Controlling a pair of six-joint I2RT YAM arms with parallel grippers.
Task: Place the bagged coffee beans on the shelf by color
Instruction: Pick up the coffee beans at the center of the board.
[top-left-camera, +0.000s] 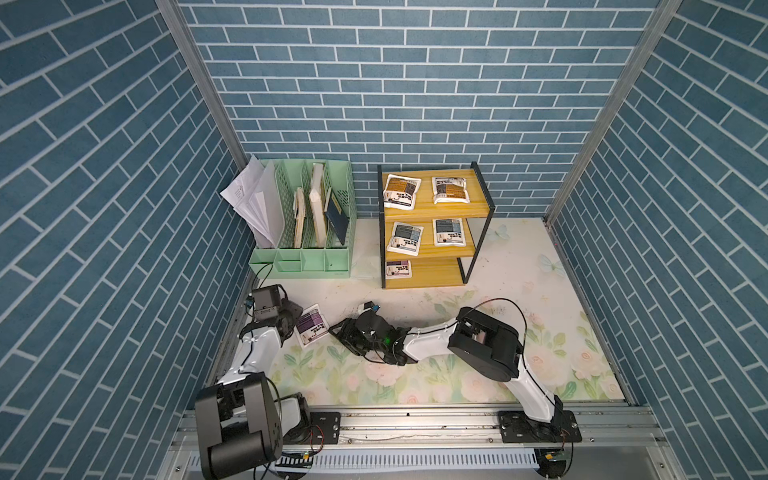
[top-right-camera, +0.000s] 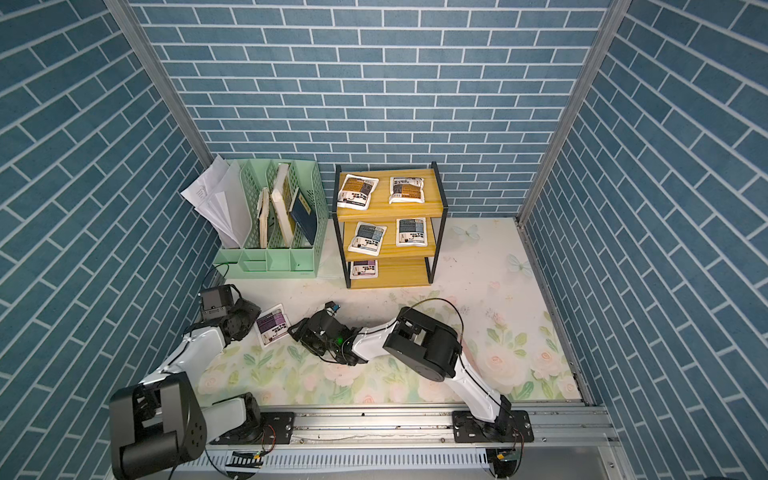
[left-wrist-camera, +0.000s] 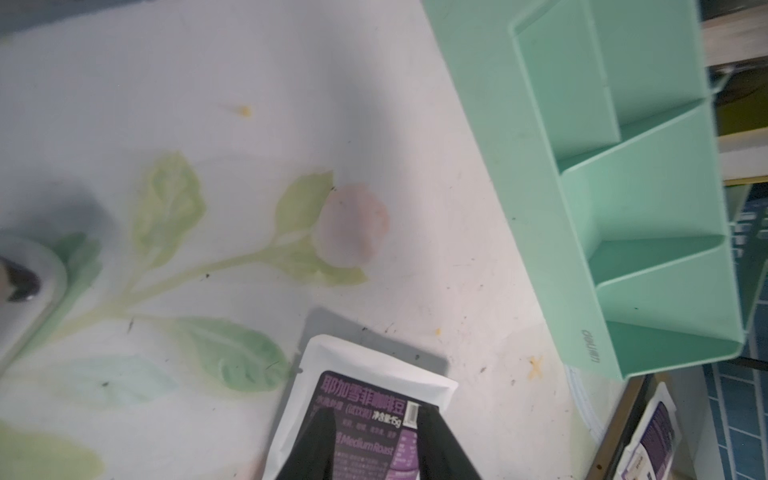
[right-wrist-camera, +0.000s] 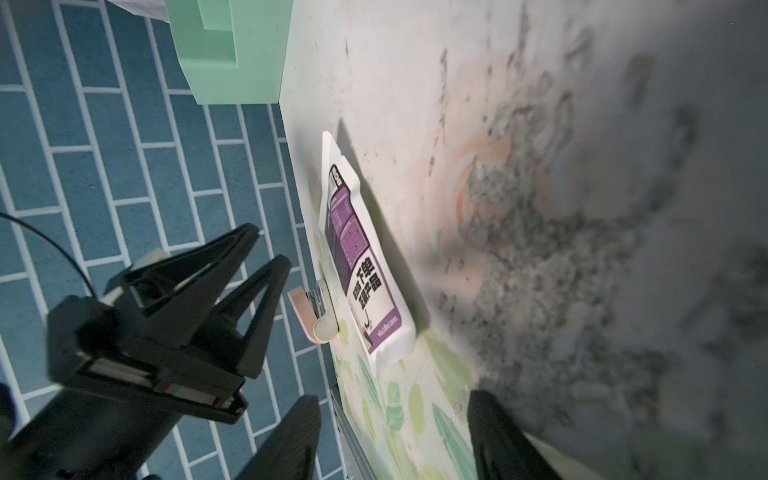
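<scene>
The loose purple pouch (top-left-camera: 311, 328) lay on the tabletop (top-left-camera: 519, 291) near its left edge, its long axis roughly front to back, a little skewed. The left fingers (left-wrist-camera: 316, 449) hung spread just over it, grasping nothing. The right fingers (right-wrist-camera: 299, 436), also spread and empty, pointed at its right side from just beside. The left arm looked nearer. Six pouches in all: two orange-brown pouches (top-left-camera: 401, 191), two blue-grey pouches (top-left-camera: 405, 237) and one shelved purple pouch (top-left-camera: 399, 269) on the one shelf (top-left-camera: 440, 272), one loose
</scene>
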